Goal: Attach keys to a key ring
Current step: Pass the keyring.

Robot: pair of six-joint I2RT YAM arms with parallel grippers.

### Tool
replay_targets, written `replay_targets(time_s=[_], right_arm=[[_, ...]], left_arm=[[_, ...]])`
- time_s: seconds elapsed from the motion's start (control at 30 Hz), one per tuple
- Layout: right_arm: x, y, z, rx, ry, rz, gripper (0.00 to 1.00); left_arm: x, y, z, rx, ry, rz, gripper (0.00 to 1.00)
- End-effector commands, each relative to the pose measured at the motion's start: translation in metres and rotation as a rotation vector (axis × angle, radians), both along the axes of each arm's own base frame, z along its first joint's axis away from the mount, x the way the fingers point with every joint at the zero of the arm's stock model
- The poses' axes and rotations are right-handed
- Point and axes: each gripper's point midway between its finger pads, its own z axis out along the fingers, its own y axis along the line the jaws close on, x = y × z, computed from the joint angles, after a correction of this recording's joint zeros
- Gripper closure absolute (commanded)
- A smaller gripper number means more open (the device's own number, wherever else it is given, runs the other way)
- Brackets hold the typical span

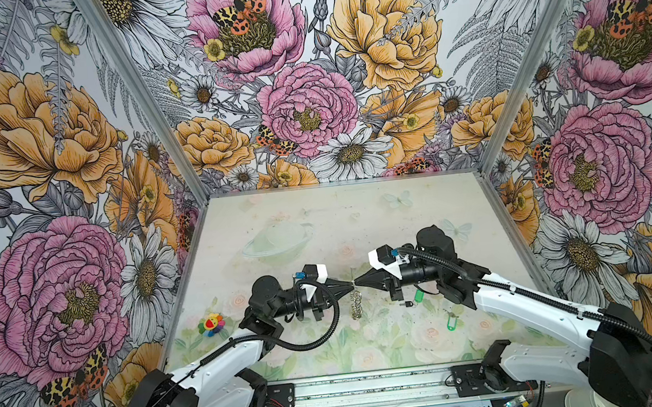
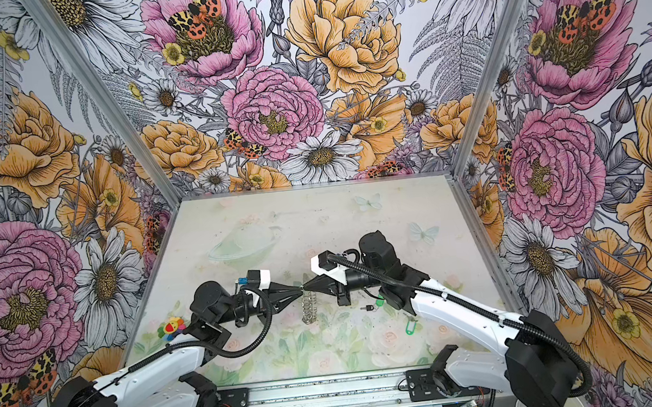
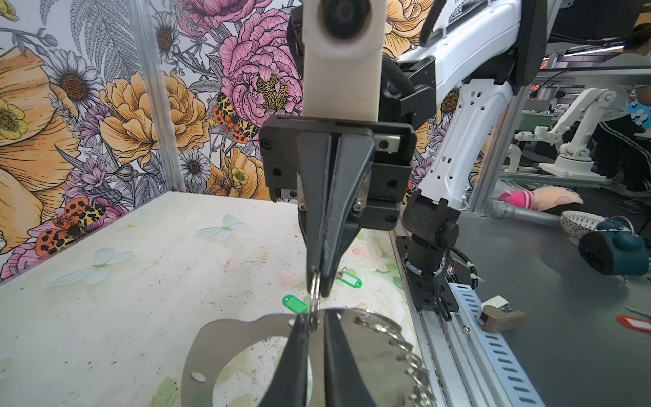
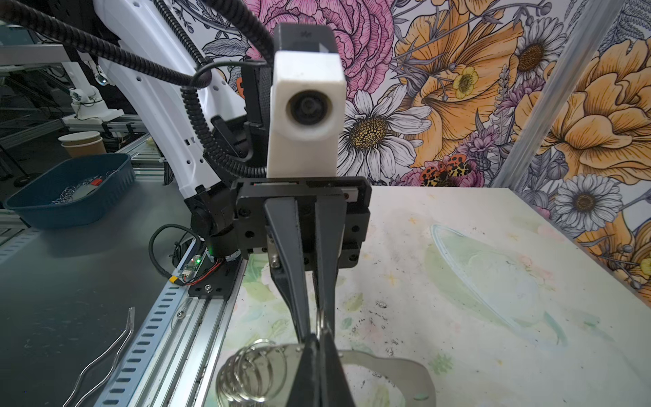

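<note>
Key ring pinched aloft: right gripper clamped, left gripper narrow, hold unclear. Preparing loop; next, pry open, fetch keys.

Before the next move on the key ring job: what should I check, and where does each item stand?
1. Right gripper shut on one wire ring of the key ring: ok.
2. Left gripper gripping that same wire ring: cannot tell. It straddles the ring, but contact is unclear.
3. Key ring clear of the table: ok. It hangs edge-on below the two tips in both top views.
4. A key in hand for threading: not ok. One key lies by the right arm and the other key lies nearer the front. Both are on the table.
5. Flower toy out of the way: ok, it sits off on the left arm's side.
</note>
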Motion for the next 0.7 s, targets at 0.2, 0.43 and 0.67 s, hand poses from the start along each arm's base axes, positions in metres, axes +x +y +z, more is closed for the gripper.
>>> replay_targets(time_s=[0.2,0.43,0.67], right_arm=[[-0.003,0.006,0.010,0.041,-0.028,0.030,1.00],[0.003,0.000,-0.001,-0.014,-0.036,-0.016,1.00],[0.010,-0.019,-0.026,-0.182,-0.067,-0.091,0.79]], left_arm=[[-0.005,0.000,0.007,-0.024,-0.009,-0.043,0.96],[0.002,-0.006,-0.005,0.049,0.003,-0.019,1.00],[0.004,-0.011,-0.021,0.160,-0.021,0.014,1.00]])
